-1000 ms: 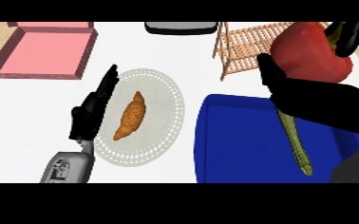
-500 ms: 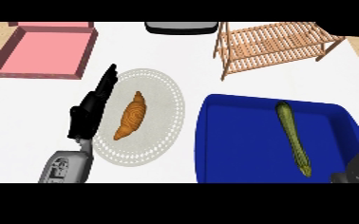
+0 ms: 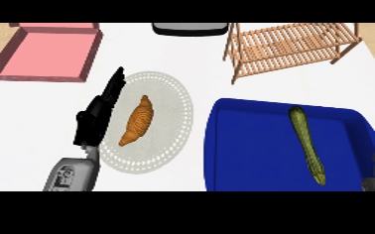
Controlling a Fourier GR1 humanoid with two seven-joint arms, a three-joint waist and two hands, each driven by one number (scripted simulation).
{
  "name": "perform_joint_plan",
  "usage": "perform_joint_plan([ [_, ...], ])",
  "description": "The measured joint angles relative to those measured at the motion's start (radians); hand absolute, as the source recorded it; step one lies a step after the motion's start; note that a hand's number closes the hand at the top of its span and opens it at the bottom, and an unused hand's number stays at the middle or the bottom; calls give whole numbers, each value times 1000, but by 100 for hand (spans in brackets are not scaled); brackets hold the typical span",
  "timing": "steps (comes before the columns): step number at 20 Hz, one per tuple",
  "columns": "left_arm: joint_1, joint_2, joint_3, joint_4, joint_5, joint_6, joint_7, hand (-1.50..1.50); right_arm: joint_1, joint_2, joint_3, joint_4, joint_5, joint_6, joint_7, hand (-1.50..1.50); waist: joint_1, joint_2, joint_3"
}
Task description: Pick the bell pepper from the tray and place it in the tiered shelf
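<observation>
head view: on the white worktop [image 3: 44, 109], the blue tray [image 3: 249, 144] at the near right corner carries only a long green cucumber [image 3: 307, 144], lying along its right side. the bell pepper shows nowhere: not on the tray, not on the worktop, and not on the slats of the wooden tiered shelf [image 3: 289, 49] at the far right corner, so its place cannot be told. the left hand [image 3: 97, 114] lies at the near left, fingers straight and together, pointing toward the far edge and holding nothing. it overlaps the left rim of the pale round plate [image 3: 172, 104], beside the croissant [image 3: 138, 120] on the plate; whether it touches the rim cannot be told. the right hand is out of view. a pink box [image 3: 47, 54] sits at the far left corner and a dark object [image 3: 189, 28] at the middle of the far edge.

by judgement, a bell pepper is light, hollow and fairly stiff, with smooth, slippery skin. the hold would best go round its broad body, fingers on one side and thumb on the other, not on the stem.
</observation>
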Motion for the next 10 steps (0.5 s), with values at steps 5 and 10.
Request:
perform_joint_plan([
  [5,-6,0,6,20,2,-3,-15,0,-16,-24,35,140,69,-112,-110,150,4,2,0],
  [10,-10,-3,4,26,-1,-4,-23,0,-39,-15,26,312,91,-250,-215,150,5,2,0],
])
